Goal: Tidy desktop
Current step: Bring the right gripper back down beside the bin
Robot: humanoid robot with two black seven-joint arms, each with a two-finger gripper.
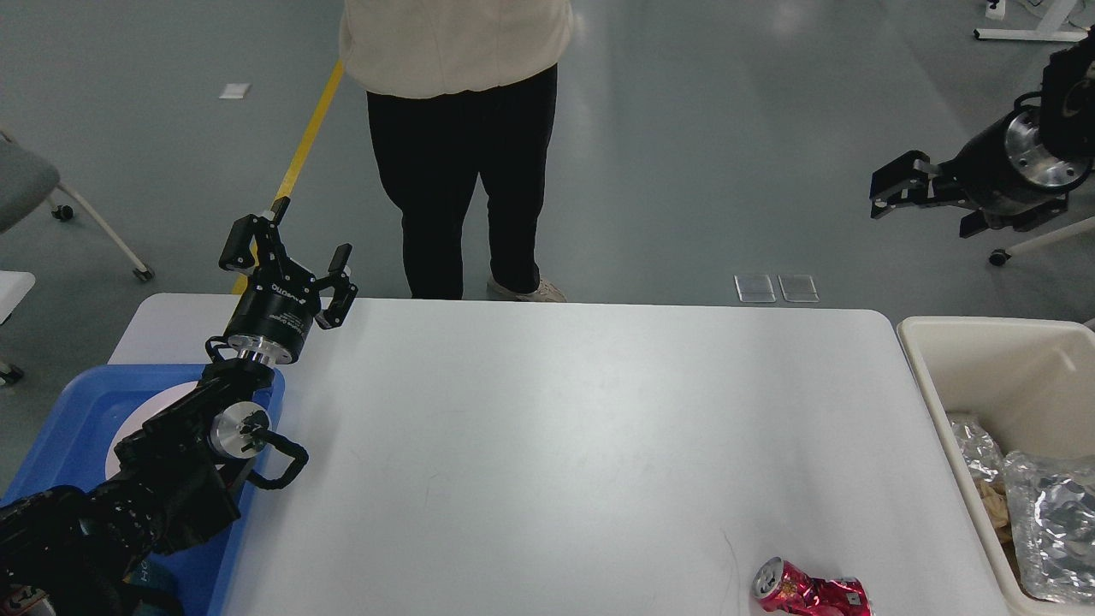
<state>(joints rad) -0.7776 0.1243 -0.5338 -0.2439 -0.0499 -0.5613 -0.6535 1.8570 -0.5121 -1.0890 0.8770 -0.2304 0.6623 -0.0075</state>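
The large white rectangular desktop with rounded corners fills the middle of the room's view, its smooth matte top mostly bare. A crushed red metal drink can lies on its side near the front right edge, its open mouth turned to the left. Beyond the far edge stretches a grey glossy floor crossed by a yellow tape line. A person in a cream top and black trousers stands just behind the table. A grey office chair on castors sits at the far left.

At the left end of the table sits a blue plastic tray holding a round white plate, much of it hidden under the robot's black left arm. The left gripper hovers above the far left corner of the table, its two fingers spread and holding nothing. Just beside the right end stands a cream plastic bin; inside it lie crumpled silver foil wrappers heaped toward the near side.

The right gripper hangs over the floor, well beyond the far right of the table, pointing left. Its fingers appear parted with nothing between them.
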